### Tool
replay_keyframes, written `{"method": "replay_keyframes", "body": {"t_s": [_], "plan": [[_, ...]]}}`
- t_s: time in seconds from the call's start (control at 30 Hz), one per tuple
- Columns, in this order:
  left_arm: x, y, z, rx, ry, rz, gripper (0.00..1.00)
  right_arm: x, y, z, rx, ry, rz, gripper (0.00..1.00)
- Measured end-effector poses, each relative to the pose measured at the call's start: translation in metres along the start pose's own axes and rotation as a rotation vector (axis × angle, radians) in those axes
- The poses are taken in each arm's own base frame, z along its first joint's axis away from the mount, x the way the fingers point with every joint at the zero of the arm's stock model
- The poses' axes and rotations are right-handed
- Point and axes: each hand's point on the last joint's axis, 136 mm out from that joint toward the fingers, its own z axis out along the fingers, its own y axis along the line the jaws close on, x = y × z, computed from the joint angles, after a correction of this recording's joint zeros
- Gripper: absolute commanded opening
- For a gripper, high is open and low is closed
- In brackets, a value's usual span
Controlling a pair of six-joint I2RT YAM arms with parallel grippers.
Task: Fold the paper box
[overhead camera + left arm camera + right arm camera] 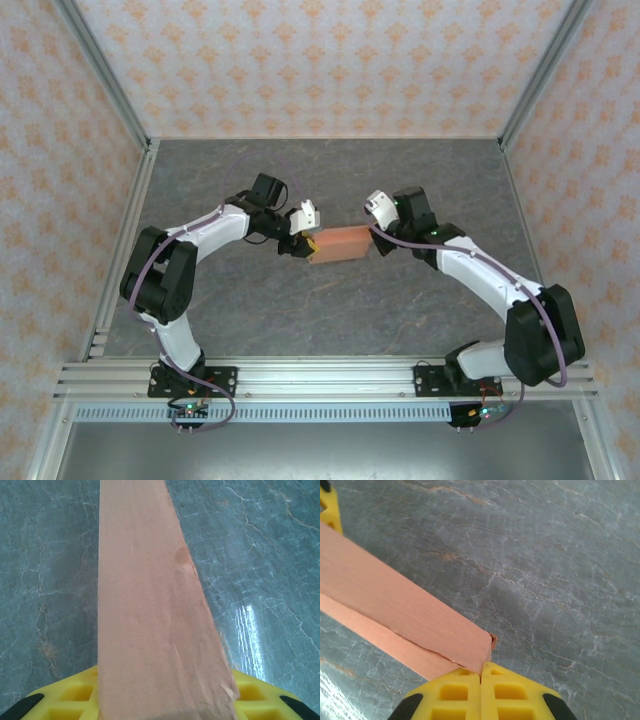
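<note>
The paper box (340,243) is a salmon-orange closed long box held just above the grey table between both arms. My left gripper (303,243) is shut on its left end. In the left wrist view the box (150,605) runs away from the camera, with the yellow fingers (65,697) flanking it at the bottom. My right gripper (375,237) meets the right end. In the right wrist view that gripper (481,672) has its fingers pressed together, with the lower end corner of the box (395,610) caught in the seam. A small tab (493,640) sticks out at that end.
The grey marbled tabletop (320,310) lies bare around the box. Metal frame posts and patterned walls (320,70) close in the back and sides. The left gripper's yellow finger (330,505) shows at the far end of the box in the right wrist view.
</note>
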Motion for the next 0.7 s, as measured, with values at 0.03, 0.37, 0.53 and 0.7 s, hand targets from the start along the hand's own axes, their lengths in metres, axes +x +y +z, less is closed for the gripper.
{"method": "replay_keyframes", "body": {"t_s": [0.03,0.37,0.53,0.7], "plan": [[0.0,0.001,0.0,-0.003,0.003,0.0,0.39,0.0,-0.001,0.001,0.009,0.012,0.018,0.0],[-0.003,0.007,0.002,-0.011,0.008,-0.002,0.4,-0.011,-0.009,0.001,0.096,0.096,0.194,0.0],[-0.002,0.007,0.004,-0.014,0.016,-0.015,0.37,-0.013,-0.01,0.002,0.131,0.134,0.227,0.0],[-0.001,0.007,0.005,-0.018,0.024,-0.018,0.35,-0.013,-0.012,0.004,0.146,0.179,0.257,0.02]]}}
